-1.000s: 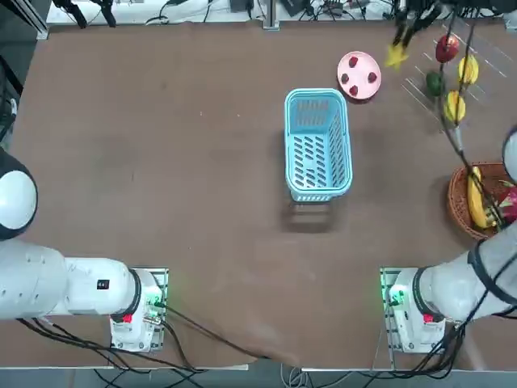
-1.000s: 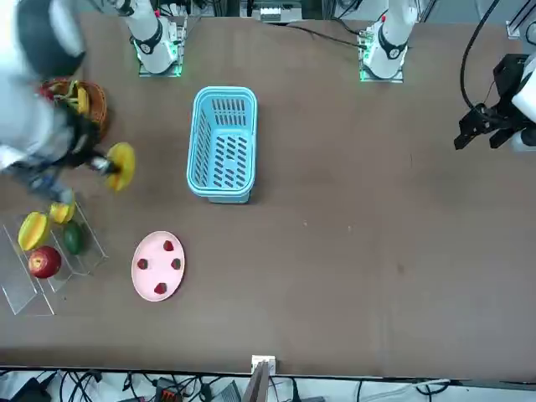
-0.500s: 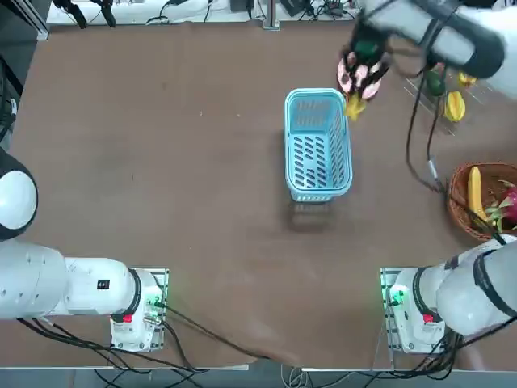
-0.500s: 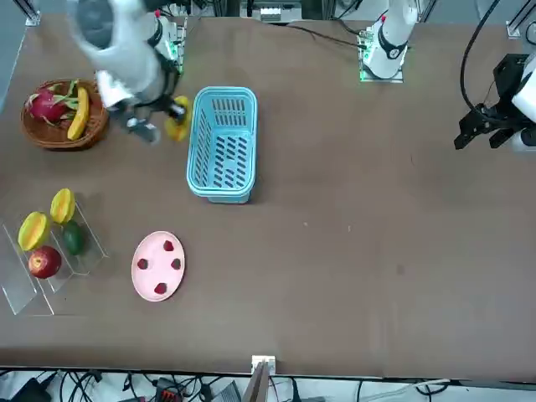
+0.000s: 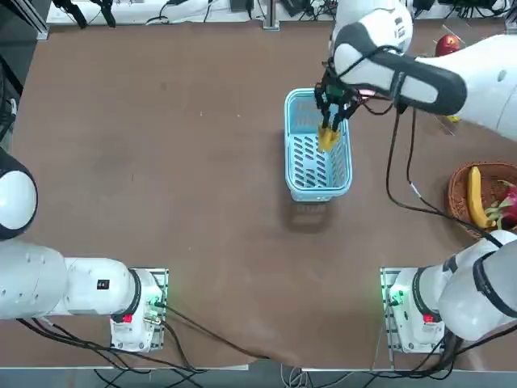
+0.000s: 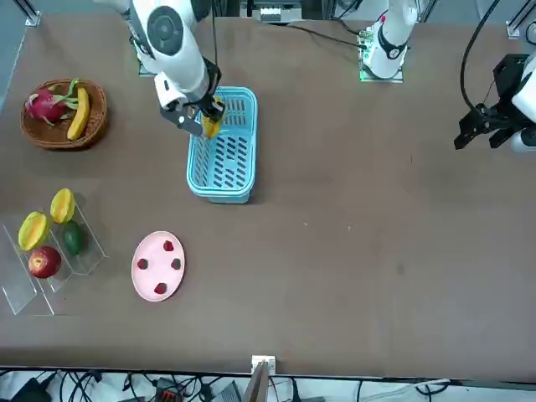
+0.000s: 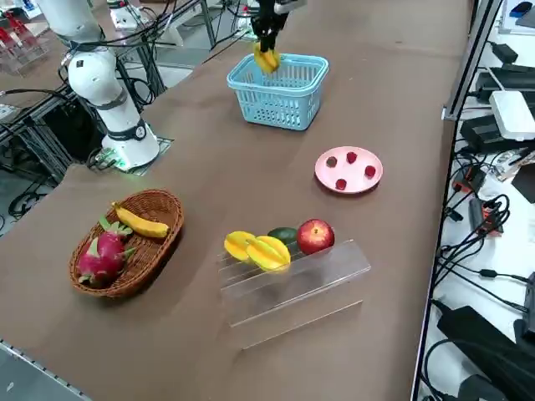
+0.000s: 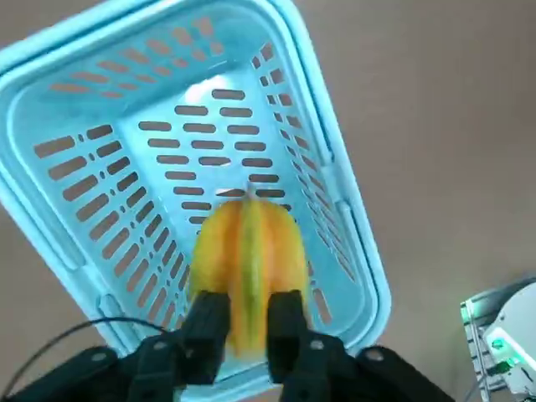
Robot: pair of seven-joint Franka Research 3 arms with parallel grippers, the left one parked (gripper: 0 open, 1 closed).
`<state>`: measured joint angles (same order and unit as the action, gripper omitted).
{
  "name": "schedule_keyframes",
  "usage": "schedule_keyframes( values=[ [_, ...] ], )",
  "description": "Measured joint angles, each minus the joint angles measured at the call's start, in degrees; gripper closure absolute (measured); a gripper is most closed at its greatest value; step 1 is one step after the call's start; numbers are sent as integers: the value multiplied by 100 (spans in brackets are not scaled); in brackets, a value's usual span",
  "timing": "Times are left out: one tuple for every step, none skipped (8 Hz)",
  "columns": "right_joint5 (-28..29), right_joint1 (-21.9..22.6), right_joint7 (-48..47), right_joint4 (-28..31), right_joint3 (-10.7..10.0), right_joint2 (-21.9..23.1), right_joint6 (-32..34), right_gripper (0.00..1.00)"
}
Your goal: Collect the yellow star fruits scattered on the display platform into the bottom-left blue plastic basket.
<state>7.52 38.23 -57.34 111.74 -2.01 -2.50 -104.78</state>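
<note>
Seen from overhead, a brown surface (image 5: pixel 161 162) holds a light blue plastic basket (image 5: pixel 300 174) with slotted sides, standing slightly right of centre. The right arm reaches in from the far right, and its dark end effector (image 5: pixel 331 121) hangs over the basket's far right part with a yellow star fruit (image 5: pixel 328 139) between its fingers. At the right edge, a brown woven basket (image 5: pixel 457 200) holds a banana (image 5: pixel 476 197) and a pink fruit (image 5: pixel 509 199). Far right, a red apple (image 5: pixel 447 45) shows beside the arm. The white bases of both arms sit at the near edge.
</note>
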Motion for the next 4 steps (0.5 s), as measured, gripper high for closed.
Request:
schedule_keyframes(
  values=[
    [0, -17, 13, -5, -67, 20, -3, 43],
    [-1, -64, 25, -14, -121, 55, -8, 26],
    [-7, -156, 33, -52, -176, 99, -20, 7],
    [-104, -353, 199, -153, -235, 140, 11, 0]
  ],
)
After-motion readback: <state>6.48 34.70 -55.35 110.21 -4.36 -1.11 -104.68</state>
